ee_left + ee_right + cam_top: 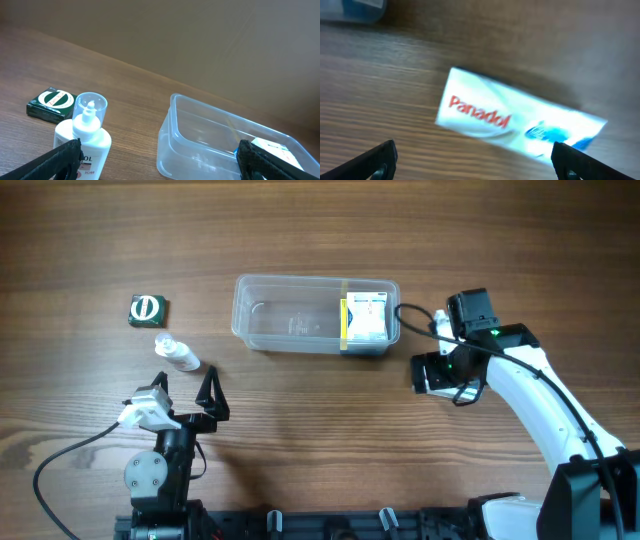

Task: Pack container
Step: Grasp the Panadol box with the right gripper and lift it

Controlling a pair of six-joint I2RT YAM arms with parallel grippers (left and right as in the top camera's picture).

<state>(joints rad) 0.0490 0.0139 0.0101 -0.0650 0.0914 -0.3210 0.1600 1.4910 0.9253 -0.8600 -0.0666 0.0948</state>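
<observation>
From where I stand, one clear, see-through plastic rectangular container (290, 312) sits on the one brown wooden bench (320, 440). There are three small cardboard boxes in all: one yellow-and-white box (364, 320), one dark green box with a white ring on its lid (148, 309), and one white box printed "Panadol" in red (515, 120). I count one small white bottle with a clear cap (176, 354). There are two pincers, the left pincer (185, 385) and the right pincer (474, 152).

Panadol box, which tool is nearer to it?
Right. The right tool hangs just above the Panadol box; the left tool is far off, beside the bottle.
</observation>
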